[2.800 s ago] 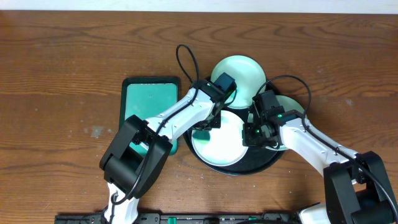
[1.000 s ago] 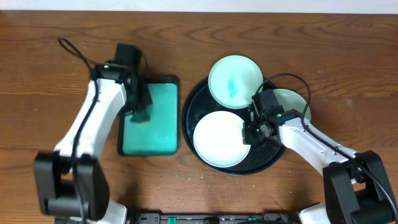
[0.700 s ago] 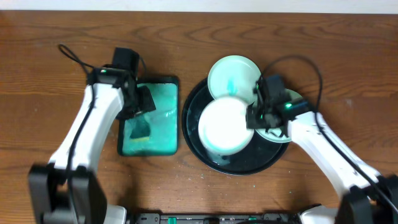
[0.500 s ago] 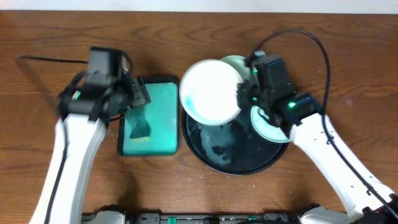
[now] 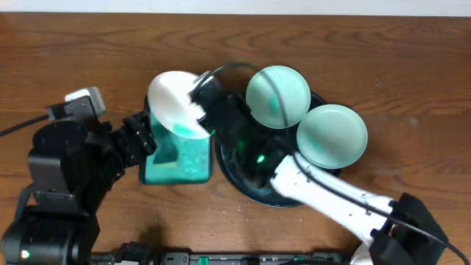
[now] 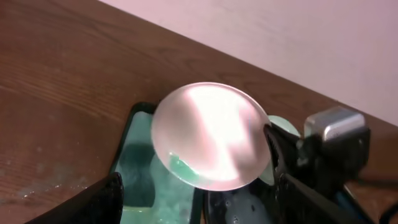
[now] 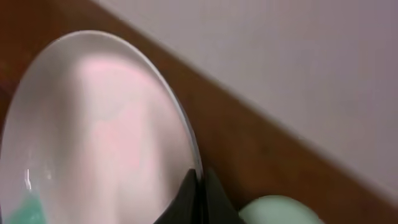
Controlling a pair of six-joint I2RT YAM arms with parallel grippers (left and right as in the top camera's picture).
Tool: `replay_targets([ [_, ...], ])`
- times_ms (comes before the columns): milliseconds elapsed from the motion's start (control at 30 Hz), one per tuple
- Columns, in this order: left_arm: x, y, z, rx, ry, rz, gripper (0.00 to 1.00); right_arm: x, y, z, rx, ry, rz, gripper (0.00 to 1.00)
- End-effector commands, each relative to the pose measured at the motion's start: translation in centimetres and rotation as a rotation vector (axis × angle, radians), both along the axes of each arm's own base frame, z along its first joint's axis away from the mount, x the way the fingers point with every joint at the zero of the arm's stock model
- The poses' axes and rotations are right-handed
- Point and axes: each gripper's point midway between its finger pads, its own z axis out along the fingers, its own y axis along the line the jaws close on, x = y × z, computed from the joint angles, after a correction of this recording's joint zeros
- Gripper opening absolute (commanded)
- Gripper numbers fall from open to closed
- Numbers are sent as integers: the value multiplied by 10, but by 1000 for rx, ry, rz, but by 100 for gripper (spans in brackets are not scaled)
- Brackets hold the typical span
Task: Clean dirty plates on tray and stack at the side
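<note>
White plate (image 5: pixel 174 103): held in the air above teal rectangular basin (image 5: pixel 184 168), rim pinched by right gripper (image 5: pixel 200 112), whose jaws are closed on it. Teal-smeared plate (image 5: pixel 277 96): resting across far rim of black tray (image 5: pixel 246 180). Pale mint plate (image 5: pixel 331 135): over tray's right edge, just beside the smeared one. Left gripper (image 6: pixel 200 193): fingers spread wide, holding nothing, facing the held plate. Wooden table (image 5: pixel 73 59): beneath all.

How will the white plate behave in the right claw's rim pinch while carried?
Probably stiff and light: the white plate shows no sag though held by one rim pinch in the right claw. Its glossy sheen suggests it could slip or pivot in that narrow grip.
</note>
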Motion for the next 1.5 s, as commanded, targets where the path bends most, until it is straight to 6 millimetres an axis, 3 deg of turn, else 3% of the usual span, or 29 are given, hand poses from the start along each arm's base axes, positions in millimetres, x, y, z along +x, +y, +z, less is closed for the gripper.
replay_targets([
  [0, 1, 4, 3, 17, -6, 12, 79, -15, -8, 40, -190, -200, -98, 1],
  [167, 4, 3, 1, 19, 6, 12, 79, -35, 7, 61, -253, -305, -88, 1],
  [367, 5, 3, 0, 19, 7, 12, 79, -42, 13, 76, -237, -356, -89, 1],
  [1100, 5, 5, 0, 26, 7, 16, 79, -38, 9, 79, -181, -346, -113, 1],
  [1233, -4, 42, -5, 153, 35, 191, 79, -19, -9, 64, -76, -258, -179, 1],
  [1367, -15, 67, -5, 173, 41, 346, 86, -20, 0, 47, -105, -204, -98, 1],
  [1467, -23, 82, -5, 129, 39, 470, 90, -20, 1, 47, -101, -203, -94, 1],
])
